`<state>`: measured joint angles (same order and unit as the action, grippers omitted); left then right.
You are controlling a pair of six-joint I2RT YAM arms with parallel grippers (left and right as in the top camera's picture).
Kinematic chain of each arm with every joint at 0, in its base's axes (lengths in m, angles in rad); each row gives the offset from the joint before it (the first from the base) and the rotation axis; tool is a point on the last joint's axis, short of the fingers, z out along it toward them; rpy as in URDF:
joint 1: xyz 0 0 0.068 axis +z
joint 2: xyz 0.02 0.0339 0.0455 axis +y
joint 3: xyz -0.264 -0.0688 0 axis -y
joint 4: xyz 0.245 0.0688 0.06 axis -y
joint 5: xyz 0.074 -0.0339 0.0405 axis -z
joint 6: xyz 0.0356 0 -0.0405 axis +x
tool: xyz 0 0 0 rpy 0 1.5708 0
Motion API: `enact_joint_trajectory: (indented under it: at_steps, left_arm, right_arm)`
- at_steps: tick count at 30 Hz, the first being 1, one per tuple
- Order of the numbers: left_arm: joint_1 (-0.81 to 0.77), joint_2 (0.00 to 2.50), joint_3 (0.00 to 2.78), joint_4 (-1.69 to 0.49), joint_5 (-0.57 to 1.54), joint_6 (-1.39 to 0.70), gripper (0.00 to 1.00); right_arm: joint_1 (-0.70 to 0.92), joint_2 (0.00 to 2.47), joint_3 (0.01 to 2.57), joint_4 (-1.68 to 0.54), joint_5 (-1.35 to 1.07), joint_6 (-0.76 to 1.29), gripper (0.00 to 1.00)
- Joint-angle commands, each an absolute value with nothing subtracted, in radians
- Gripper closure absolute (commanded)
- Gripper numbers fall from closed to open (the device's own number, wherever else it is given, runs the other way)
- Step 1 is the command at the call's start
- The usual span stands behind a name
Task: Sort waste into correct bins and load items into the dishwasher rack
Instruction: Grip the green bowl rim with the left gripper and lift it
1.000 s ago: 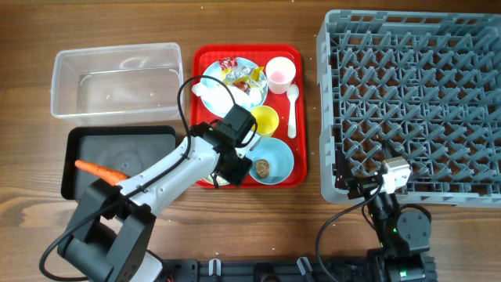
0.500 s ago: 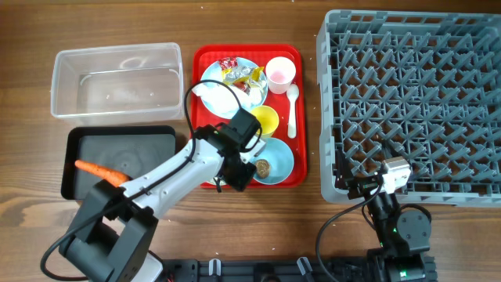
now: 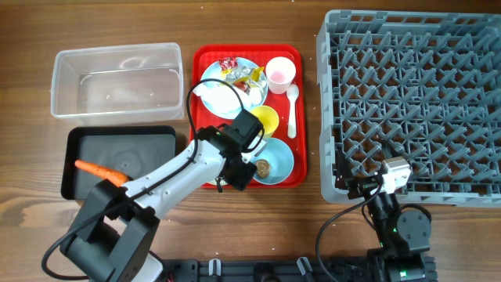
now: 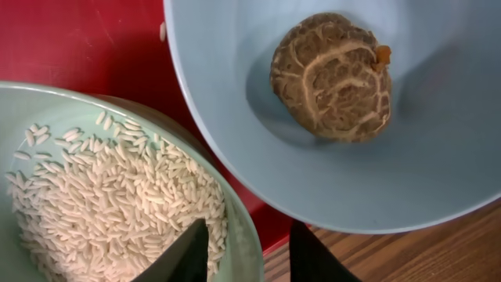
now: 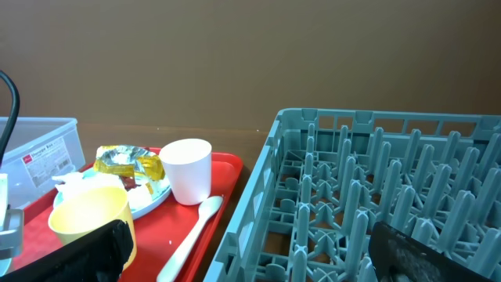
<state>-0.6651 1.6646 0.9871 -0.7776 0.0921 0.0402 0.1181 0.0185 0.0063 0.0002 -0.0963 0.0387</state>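
left gripper (image 4: pixel 249 239) low over the near part of the red tray (image 4: pixel 78 39). one finger sits inside the bowl (image 4: pixel 31 102) of white grains (image 4: pixel 109 204), the other outside, rim between them. only the finger ends show at the frame's bottom edge, so cannot tell if they pinch the rim. from overhead the arm hides this bowl almost wholly.

second blue bowl (image 4: pixel 407 188) just beside it, brown lump (image 4: pixel 333 78) inside, cut off on the right.

right gripper (image 5: pixel 250 254) spread wide, nothing between its fingers, at the near edge of the dishwasher rack (image 3: pixel 415 94).

carrot (image 3: pixel 98 170) lies in the black bin (image 3: pixel 156 137), one end running under the left arm. clear bin (image 3: pixel 117 78): faint specks, hard to make out.

plate (image 3: pixel 211 72) carries wrappers (image 3: pixel 239 72) and tissue (image 3: pixel 207 92). pink cup (image 3: pixel 280 72) and spoon (image 3: pixel 292 110) on the tray. yellow cup (image 3: pixel 264 119) partly covered by the left wrist.
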Motion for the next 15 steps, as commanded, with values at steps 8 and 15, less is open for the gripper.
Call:
enact_joint_trajectory:
  at_steps: [8, 15]
  left_arm:
    - [-0.666, 1.676, 0.979, -0.785, 0.123, 0.037, 0.76]
    - [-0.666, 1.676, 0.979, -0.785, 0.123, 0.037, 0.76]
  right_arm:
    - [0.118, 0.017, 0.005, 0.004, -0.087, 0.026, 0.00]
    - [0.118, 0.017, 0.005, 0.004, -0.087, 0.026, 0.00]
